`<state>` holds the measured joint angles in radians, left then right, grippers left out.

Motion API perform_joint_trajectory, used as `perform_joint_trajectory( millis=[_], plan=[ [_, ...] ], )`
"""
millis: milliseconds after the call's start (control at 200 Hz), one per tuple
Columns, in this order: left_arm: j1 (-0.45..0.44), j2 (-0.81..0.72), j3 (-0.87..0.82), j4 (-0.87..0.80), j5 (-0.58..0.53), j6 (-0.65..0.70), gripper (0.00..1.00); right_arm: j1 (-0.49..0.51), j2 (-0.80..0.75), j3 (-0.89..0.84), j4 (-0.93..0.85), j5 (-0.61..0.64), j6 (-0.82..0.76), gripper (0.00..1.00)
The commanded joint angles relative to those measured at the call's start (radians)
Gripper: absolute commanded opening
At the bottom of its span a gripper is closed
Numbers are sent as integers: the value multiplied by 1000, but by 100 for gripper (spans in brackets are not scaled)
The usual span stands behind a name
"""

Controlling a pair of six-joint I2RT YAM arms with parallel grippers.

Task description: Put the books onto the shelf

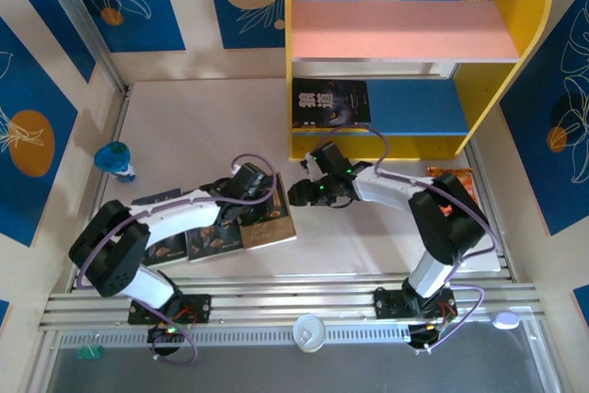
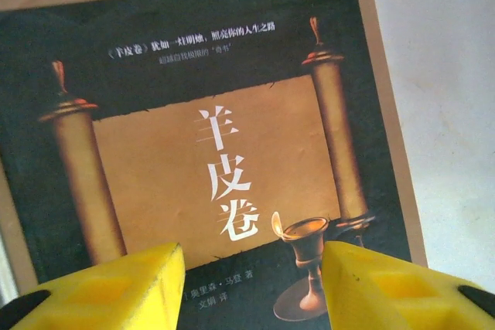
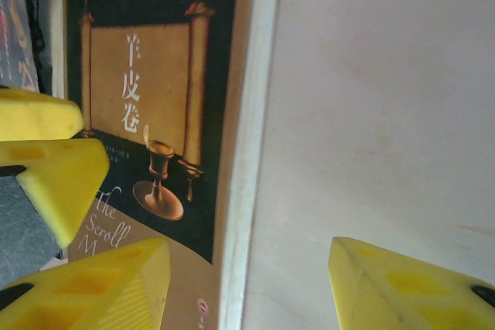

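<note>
Left hand (image 2: 254, 287), jaws open, hovers over the flat brown scroll-cover paperback (image 2: 224, 152) on the white counter (image 2: 452, 75), while the open right hand (image 3: 247, 291) straddles its long edge.

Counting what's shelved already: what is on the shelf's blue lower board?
One dark book with white Chinese characters sits at the left end of the blue lower board, cover showing. The pink upper board does not hide the board's back part.

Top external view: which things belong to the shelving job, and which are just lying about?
Job: shelf; shelved book on its blue board; scroll-cover book; dark books beside it.
Lying about: blue figurine; orange packet; white lid.
</note>
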<state>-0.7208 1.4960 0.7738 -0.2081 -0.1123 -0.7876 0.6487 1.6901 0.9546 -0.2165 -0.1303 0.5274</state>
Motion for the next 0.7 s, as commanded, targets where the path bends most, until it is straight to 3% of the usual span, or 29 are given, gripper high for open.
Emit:
perform_joint_trajectory(
  millis=[0,230,475,580,695],
  plan=[
    [11,28,-20,69,58,-31,49,21,30,42,13,34,36,57],
    [-15,96,-72,203,135,-118,48,34,65,58,-26,61,32,56],
    [-64,218,-46,384,234,-208,46,-32,23,26,-79,73,7,56],
    [-67,221,-36,392,230,-205,46,-53,0,3,-84,78,0,56],
    [-67,171,-6,291,183,-149,46,-67,-9,-11,-82,78,-7,56]
  ],
)
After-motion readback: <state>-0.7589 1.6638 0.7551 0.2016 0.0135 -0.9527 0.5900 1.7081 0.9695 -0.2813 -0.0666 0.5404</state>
